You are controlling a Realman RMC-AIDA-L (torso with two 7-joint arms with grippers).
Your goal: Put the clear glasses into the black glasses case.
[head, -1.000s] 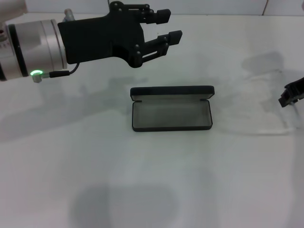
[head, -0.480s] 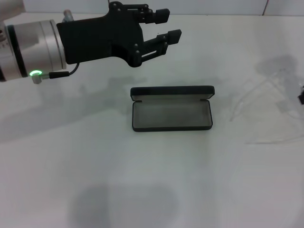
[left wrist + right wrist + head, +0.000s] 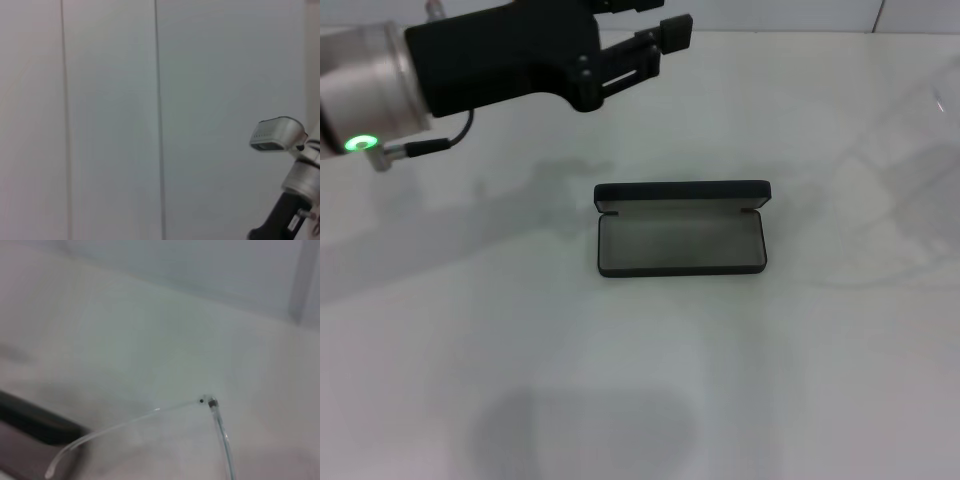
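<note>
Left tool (image 3: 665,15) hovers with fingers apart above the table (image 3: 620,380); right tool unseen. One open case (image 3: 681,241); one pair of glasses (image 3: 150,425) aloft.

Looks like a lab or robot test room to me, not anyone's home. Plain white counter (image 3: 640,400) running back to a bare pale panelled wall (image 3: 110,100) with vertical seams, and a silver-and-black robot arm (image 3: 380,90) with a glowing green status light over it. Pretty sterile test-bench setup overall.
</note>
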